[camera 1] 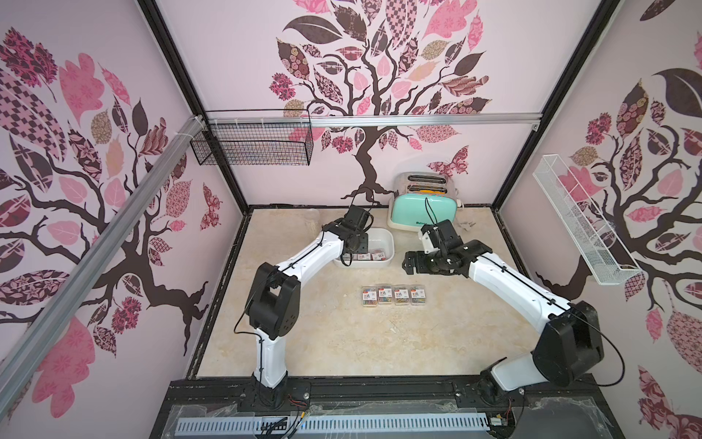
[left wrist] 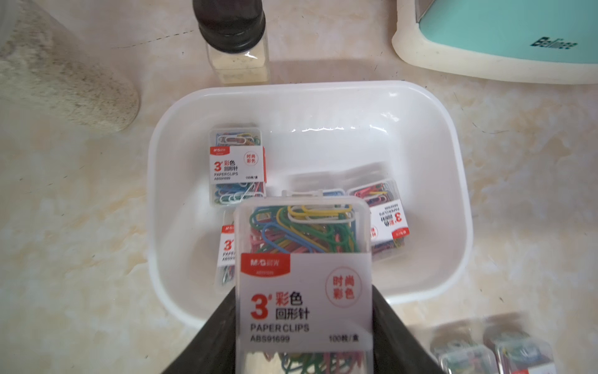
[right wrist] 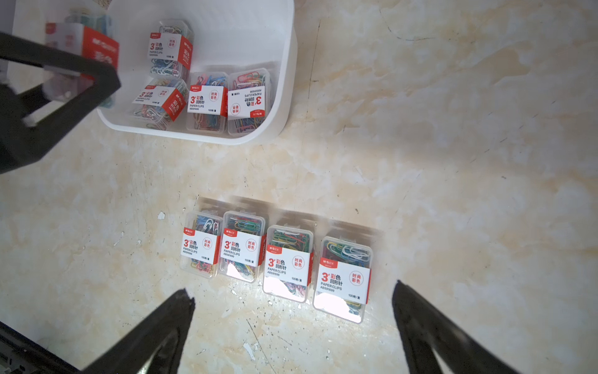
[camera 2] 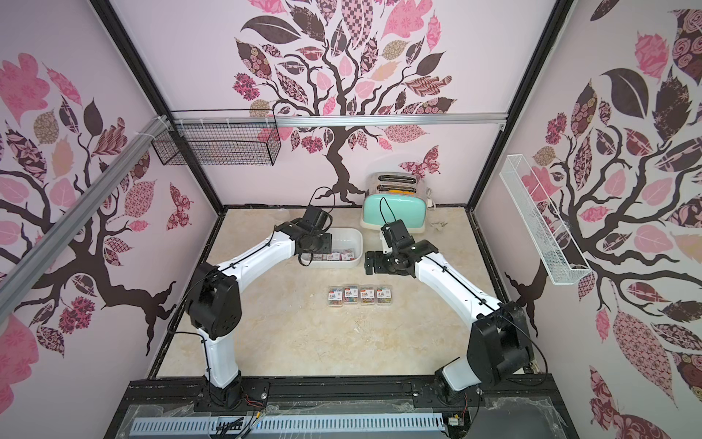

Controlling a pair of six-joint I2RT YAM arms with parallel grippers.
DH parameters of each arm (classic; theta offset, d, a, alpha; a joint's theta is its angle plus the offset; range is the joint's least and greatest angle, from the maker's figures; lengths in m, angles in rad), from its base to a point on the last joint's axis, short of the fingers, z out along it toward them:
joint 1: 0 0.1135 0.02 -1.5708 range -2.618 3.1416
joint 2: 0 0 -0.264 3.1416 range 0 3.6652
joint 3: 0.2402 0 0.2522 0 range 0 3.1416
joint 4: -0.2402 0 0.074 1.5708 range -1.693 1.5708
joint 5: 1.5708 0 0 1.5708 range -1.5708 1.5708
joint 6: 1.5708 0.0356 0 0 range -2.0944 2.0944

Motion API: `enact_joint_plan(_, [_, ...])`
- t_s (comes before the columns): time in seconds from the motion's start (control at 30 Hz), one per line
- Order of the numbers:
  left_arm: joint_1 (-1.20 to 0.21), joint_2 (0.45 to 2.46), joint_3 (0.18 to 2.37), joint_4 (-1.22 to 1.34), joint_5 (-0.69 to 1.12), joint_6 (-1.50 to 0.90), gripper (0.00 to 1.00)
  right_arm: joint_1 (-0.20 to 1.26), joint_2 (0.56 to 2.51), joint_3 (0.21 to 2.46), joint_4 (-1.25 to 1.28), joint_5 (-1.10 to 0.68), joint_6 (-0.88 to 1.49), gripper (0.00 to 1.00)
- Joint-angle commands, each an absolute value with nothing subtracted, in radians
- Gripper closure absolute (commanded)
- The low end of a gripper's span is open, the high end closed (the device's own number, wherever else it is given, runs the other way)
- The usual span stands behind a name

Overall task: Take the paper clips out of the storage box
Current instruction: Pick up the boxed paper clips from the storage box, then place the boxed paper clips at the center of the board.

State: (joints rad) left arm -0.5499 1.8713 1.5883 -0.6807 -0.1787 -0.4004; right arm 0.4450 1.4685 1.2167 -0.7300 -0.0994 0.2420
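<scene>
**Left gripper (left wrist: 303,301) holds a case (left wrist: 304,233) of paper clips over the storage box (left wrist: 323,85)**

The left fingers are clamped on the long sides of one clear case, gripping it at its label band above the near end of the white tub; four more cases (right wrist: 207,100) lie on the tub's floor, and another four (camera 1: 393,295) sit in a tidy row on the table (camera 1: 342,342) in front of it. The case looks light and rigid, but its smooth plastic walls are probably slippery and the loose clips inside may shift; a square hold across the narrow width, near the middle, seems safest, without squeezing hard enough to spring the lid. The left arm reaches forward, elbow bent, wrist tipped down over the box; the right gripper (right wrist: 293,289) hangs beside the box, fingers wide apart and empty, looking down on the row.
</scene>
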Motion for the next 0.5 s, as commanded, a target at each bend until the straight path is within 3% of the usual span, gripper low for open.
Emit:
enact_joint_plan(0.0, [-0.581,1.765,1.498,-0.705,-0.206,-0.415,0.44,0.449,1.402,1.25,-0.749,-0.082,0.232,0.01])
enact_joint_plan(0.27, [-0.647,1.557,1.228,-0.725,-0.222,-0.548,0.44,0.449,1.381,1.221,-0.745,-0.113,0.249,0.01])
enact_joint_plan(0.47, [-0.655,1.532,1.081,-0.659,-0.205,-0.61,0.44,0.46,1.368,1.192,-0.736,-0.142,0.261,0.01])
